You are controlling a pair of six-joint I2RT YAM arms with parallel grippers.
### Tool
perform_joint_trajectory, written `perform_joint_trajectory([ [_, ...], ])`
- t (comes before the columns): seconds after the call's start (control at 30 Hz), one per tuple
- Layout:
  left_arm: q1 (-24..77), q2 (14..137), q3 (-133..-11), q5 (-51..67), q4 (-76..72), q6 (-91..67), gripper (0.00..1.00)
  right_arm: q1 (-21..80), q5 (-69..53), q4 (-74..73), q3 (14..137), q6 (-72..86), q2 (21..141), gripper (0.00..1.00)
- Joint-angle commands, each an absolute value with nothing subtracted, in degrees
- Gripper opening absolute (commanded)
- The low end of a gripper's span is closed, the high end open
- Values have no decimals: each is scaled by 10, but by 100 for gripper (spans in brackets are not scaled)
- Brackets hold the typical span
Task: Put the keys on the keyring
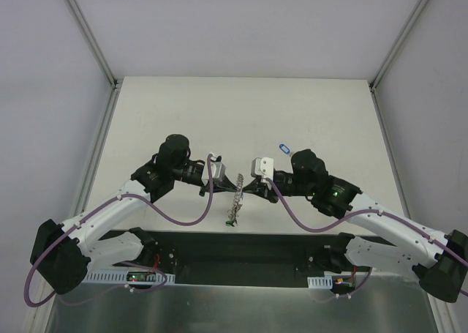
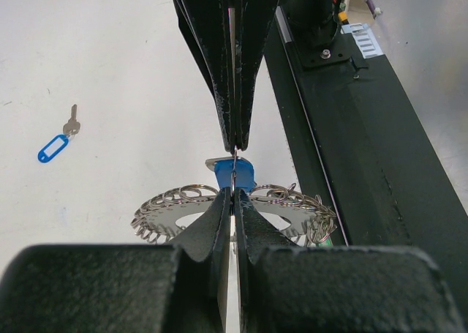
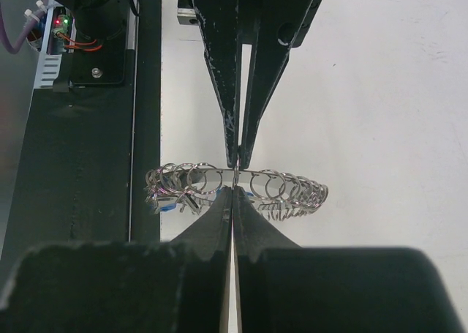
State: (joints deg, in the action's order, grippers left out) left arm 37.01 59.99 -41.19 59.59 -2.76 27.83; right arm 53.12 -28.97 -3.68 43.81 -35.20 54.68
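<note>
white matte table [image 1: 219, 106], bare and smooth, the largest thing in view; a black metal base rail [image 1: 241, 249] runs along its near edge

two white-and-black arms lean in from either side and meet over the table's middle, tip to tip

left pincer [image 1: 228, 189] clenched, jaws closed flat on the rim of the keyring [image 1: 236, 197]; right pincer [image 1: 247, 190] likewise clenched on the same part of the rim, so the ring hangs from where they meet, clear of the table, edge-on to the top camera with its long axis running near to far

keyring: silvery-grey wire, thin and springy-looking, rim crowded with small coiled loops that give it a jagged, toothed outline; open centre; likely to flex and slip in a hard pinch

already on the ring: a blue-headed key [image 2: 234, 173] sits at the rim right between the two pincer tips, and a small green bit [image 1: 232, 222] dangles from the near, low end; a few more silver pieces bunch there, too small to sort

the relation that matters: one loose key with a blue plastic tag [image 1: 284, 148] lies flat on the table, beyond and to the right of the right pincer, well apart from the ring. from the left wrist camera its long axis is slanted, silver blade at one end and oval tag at the other. the right arm is plainly the nearer one

judgement: to fetch it one pincer must let go; the left would then carry the floppy ring alone
</note>
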Motion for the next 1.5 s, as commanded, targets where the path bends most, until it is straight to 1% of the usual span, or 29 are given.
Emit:
perform_joint_trajectory([
  [0.0, 367, 599, -424, 633, -67, 280, 0, 534, -316, -24, 469, -359, 551, 1],
  [0.63, 367, 600, -427, 658, -67, 273, 0, 536, -312, -18, 472, -348, 567, 1],
  [0.8, 367, 607, -436, 631, -67, 244, 0, 540, -320, -45, 482, -366, 568, 1],
  [1.03, 372, 611, -446, 608, -67, 182, 0, 551, -296, -73, 492, -388, 570, 1],
  [1.37, 383, 608, -451, 599, -67, 159, 0, 565, -272, -94, 506, -403, 582, 1],
  [1.47, 384, 606, -455, 575, -67, 141, 0, 569, -267, -103, 507, -406, 582, 1],
])
